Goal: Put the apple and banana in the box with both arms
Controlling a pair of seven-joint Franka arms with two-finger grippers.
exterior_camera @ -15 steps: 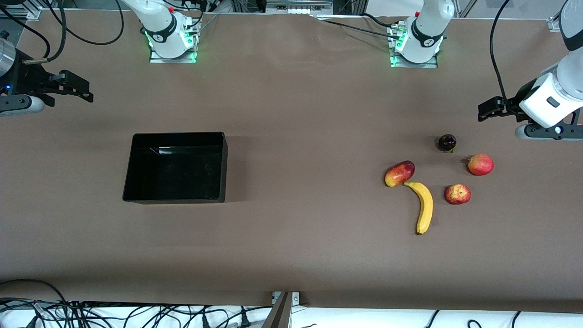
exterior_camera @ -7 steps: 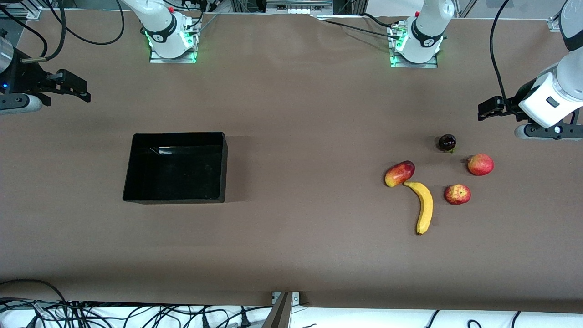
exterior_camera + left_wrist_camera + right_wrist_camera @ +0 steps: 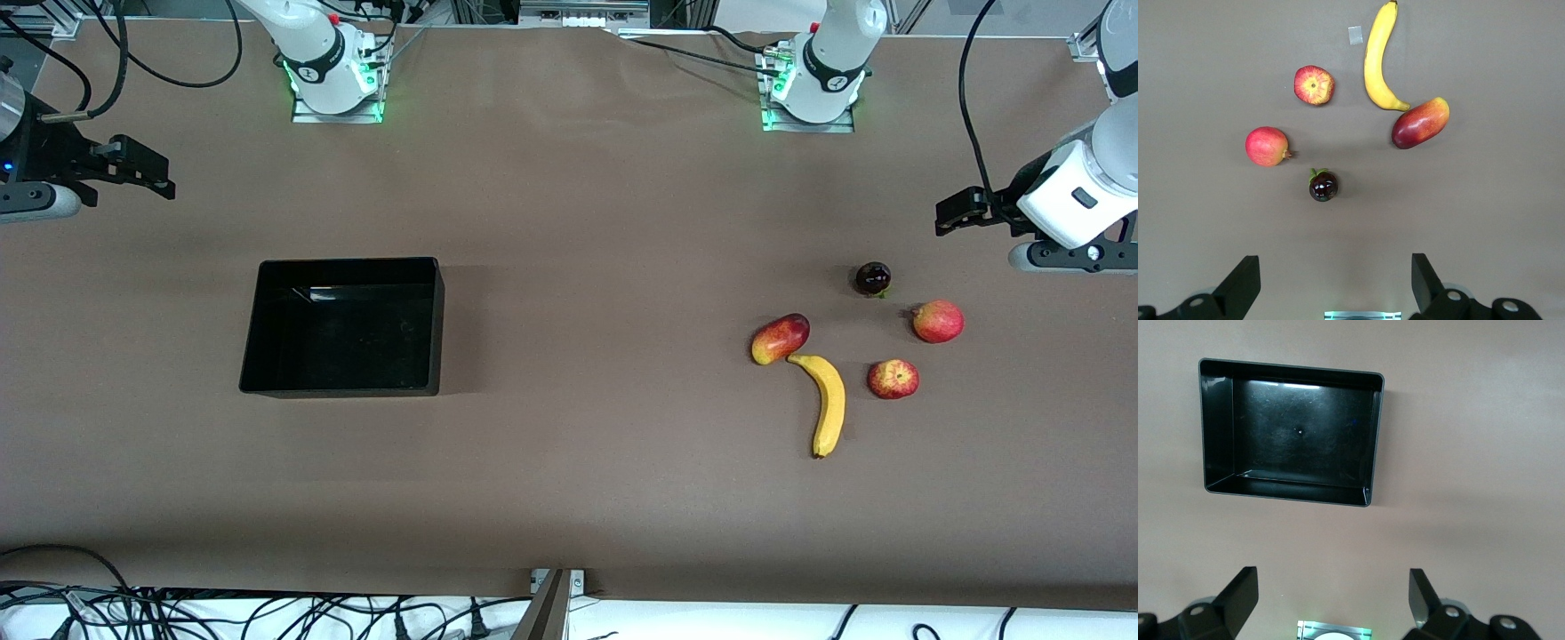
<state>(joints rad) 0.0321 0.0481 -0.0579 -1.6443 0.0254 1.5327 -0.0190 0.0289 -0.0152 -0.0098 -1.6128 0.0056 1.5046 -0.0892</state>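
Observation:
The apple [image 3: 893, 379] [image 3: 1314, 85], red with pale streaks, lies at the left arm's end of the table. Beside it lies the long yellow banana [image 3: 829, 404] [image 3: 1377, 57], its darker tip nearest the front camera. The black box [image 3: 347, 263] [image 3: 1218, 427] stands with nothing in it toward the right arm's end. My left gripper [image 3: 944, 216] [image 3: 1333, 263] hangs open and holding nothing over bare table, close to the fruits. My right gripper [image 3: 160, 173] [image 3: 1332, 577] hangs open over bare table near the box, also holding nothing.
A plain red round fruit [image 3: 938, 321] [image 3: 1267, 146], an oblong red-and-yellow fruit [image 3: 781, 338] [image 3: 1420, 123] touching the banana's end, and a small dark fruit [image 3: 873, 278] [image 3: 1323, 186] lie around the apple. Both arm bases [image 3: 333, 80] [image 3: 813, 84] stand farthest from the camera.
Both grippers have stayed practically where they were. The fruits and the box have not moved.

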